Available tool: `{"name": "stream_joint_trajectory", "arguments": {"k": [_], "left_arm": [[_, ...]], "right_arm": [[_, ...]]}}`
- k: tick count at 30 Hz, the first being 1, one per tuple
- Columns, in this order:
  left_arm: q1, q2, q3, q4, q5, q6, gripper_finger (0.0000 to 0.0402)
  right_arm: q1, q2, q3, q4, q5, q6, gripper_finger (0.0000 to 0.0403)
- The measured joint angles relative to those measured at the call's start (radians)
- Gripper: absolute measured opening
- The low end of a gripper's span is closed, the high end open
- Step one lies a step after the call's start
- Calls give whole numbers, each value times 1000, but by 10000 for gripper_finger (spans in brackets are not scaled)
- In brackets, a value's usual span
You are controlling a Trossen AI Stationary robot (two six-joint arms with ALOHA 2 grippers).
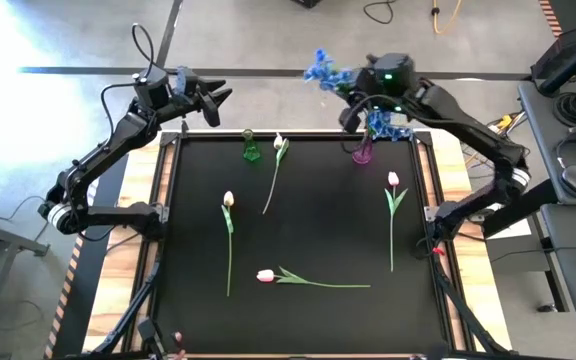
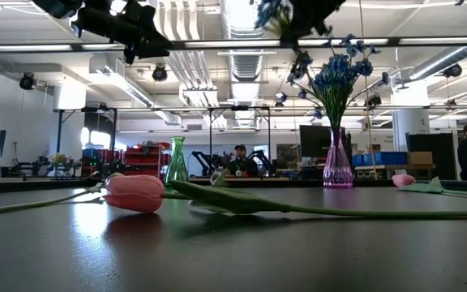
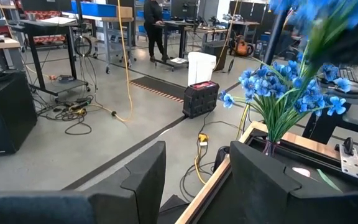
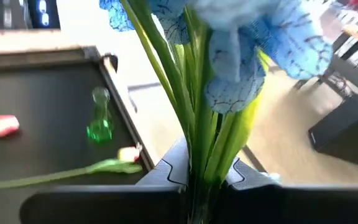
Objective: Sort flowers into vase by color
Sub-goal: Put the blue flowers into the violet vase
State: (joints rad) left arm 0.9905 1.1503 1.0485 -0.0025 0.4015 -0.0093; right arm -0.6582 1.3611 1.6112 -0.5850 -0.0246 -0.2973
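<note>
Clamped between the fingers of the right gripper (image 4: 207, 177) is a bunch of blue flowers (image 4: 229, 43), green stems pinched tight in the right wrist view, blossoms fanning out above. In the high view this gripper (image 1: 351, 103) is seen at the top centre-right of the frame, just past the far edge of the black table (image 1: 298, 330), with the held blue bunch (image 1: 321, 68) sticking out toward the upper left of it. Just beside it, at the table's far edge, a purple vase (image 1: 363, 153) is found, already filled with another blue bunch (image 1: 380, 124); in the low view that vase (image 2: 337, 166) is shown upright at right of centre.

A green vase (image 1: 251, 148) is seen standing empty at the upper middle of the table. Four tulips are laid flat on the table: a white tulip (image 1: 279, 143) just right of the green vase, a pink tulip (image 1: 228, 200) at centre-left, a pink tulip (image 1: 393, 180) at right, and another pink tulip (image 1: 266, 275) at lower centre, large in the low view's foreground (image 2: 134, 193).

The left gripper (image 1: 213, 100) is held at the upper left, off the table's corner, its fingers (image 3: 143, 180) spread apart and holding nothing.
</note>
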Motion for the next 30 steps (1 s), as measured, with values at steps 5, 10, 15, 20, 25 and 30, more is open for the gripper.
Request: {"name": "stream_joint_trajectory", "arguments": {"k": [5, 10, 15, 20, 25, 30], "left_arm": [[0, 0, 0, -3, 0, 0, 164], [0, 0, 0, -3, 0, 0, 164], [0, 0, 0, -9, 0, 0, 164], [0, 0, 0, -9, 0, -3, 164], [0, 0, 0, -17, 0, -3, 164], [0, 0, 0, -18, 0, -3, 164]], "right_arm": [[-5, -131, -1, 8, 93, 51, 13], [-48, -242, -2, 28, 146, 76, 13], [-63, -319, -2, 28, 289, 81, 13], [-63, -341, -7, -48, 505, 112, 13], [-94, -351, -75, -99, 523, 145, 13], [-115, -429, -193, 29, 482, 167, 11]]}}
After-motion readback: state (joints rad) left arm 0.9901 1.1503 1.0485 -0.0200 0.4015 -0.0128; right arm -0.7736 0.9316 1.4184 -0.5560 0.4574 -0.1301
